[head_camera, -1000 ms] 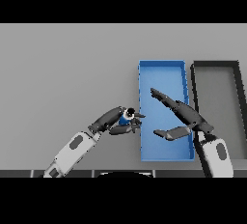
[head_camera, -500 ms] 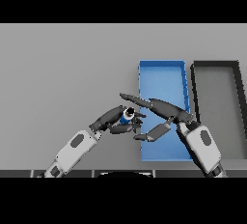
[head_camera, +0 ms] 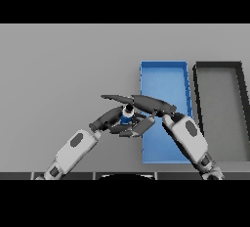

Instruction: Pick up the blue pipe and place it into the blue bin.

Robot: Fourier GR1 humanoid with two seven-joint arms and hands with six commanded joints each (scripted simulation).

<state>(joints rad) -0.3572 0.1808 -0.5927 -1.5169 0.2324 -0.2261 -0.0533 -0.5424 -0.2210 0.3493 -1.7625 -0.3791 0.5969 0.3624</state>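
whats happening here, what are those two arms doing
Both of the robot's hands meet around a small blue pipe above the grey table, just left of the blue bin. The left hand has its fingers curled round the pipe, while the right hand reaches across with straight fingers over and beside it. The pipe is not yet in the blue bin. A dark bin sits to the right of the blue one.
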